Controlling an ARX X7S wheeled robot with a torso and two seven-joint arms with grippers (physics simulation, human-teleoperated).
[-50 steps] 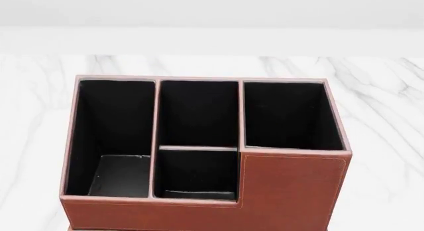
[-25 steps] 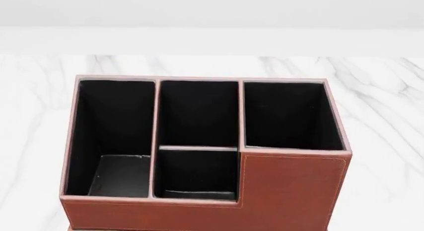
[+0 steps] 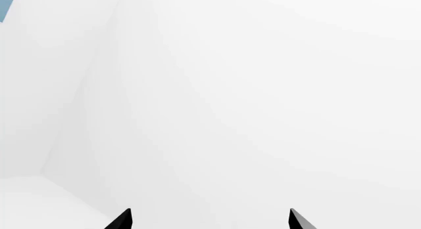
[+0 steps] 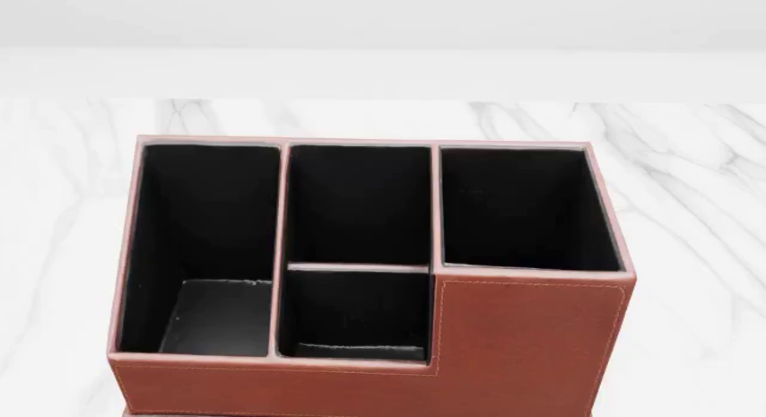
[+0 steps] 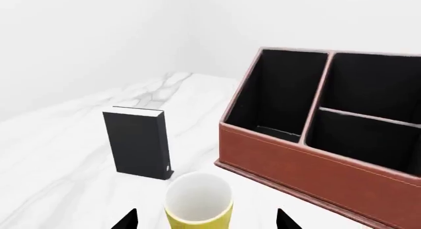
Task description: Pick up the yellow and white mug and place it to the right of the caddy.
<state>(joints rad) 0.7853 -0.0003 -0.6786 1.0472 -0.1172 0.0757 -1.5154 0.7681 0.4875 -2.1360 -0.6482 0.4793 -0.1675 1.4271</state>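
The yellow and white mug point(image 5: 198, 203) stands upright between the right gripper point(image 5: 205, 220)'s spread jaws, not yet pinched; the left gripper point(image 3: 209, 220), jaws also spread, faces blank wall.

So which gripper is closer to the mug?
Right. The mug sits just ahead of the right gripper, between its fingertips. The left gripper faces only blank white; no mug there.

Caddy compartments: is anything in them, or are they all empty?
Empty, as far as shown. In the head view, all four black-lined compartments of the caddy show bare floors; the yellow and white mug sits outside it on the marble.
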